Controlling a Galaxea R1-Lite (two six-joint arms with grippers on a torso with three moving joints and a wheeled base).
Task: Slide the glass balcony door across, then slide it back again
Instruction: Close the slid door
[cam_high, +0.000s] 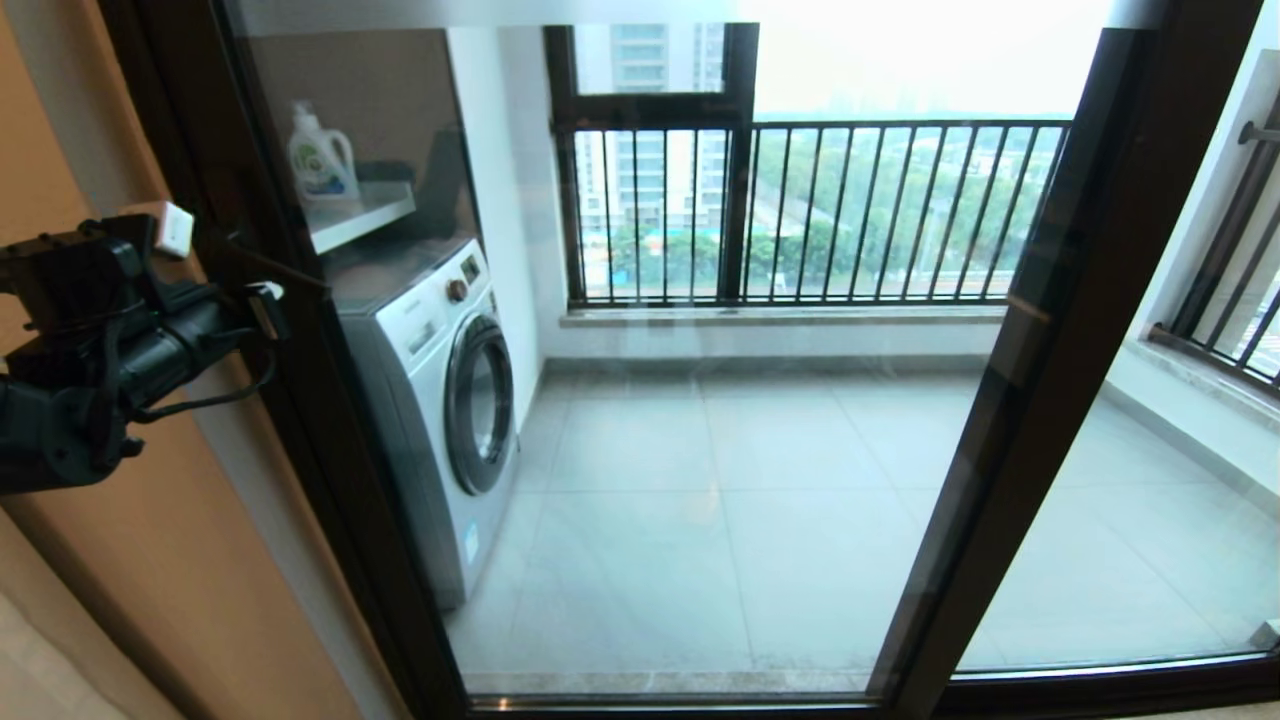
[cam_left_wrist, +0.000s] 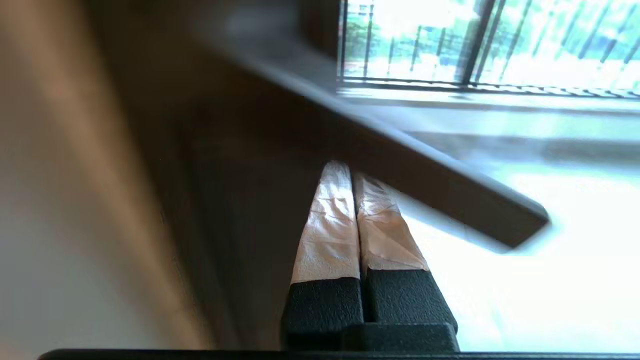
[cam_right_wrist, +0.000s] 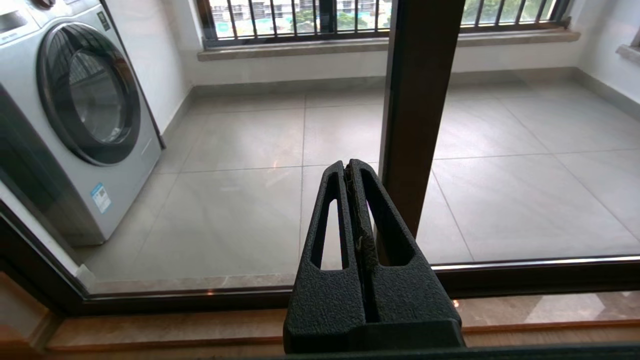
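I saw the glass balcony door (cam_high: 650, 400) filling most of the head view, its left upright against the jamb by the tan wall and its right upright crossing the balcony floor beyond. With the panel covering the opening on that side, I judged it either not yet slid or already returned; I could not tell which. The washing machine (cam_high: 440, 400) stood behind the glass, just beside the door's left upright. My left end effector (cam_left_wrist: 352, 172) was raised at that left upright, its taped fingers pressed together near a dark bar that I took for the handle. My right end effector (cam_right_wrist: 350, 170) hung low before the door's right upright, fingers pressed together, gripping nothing.
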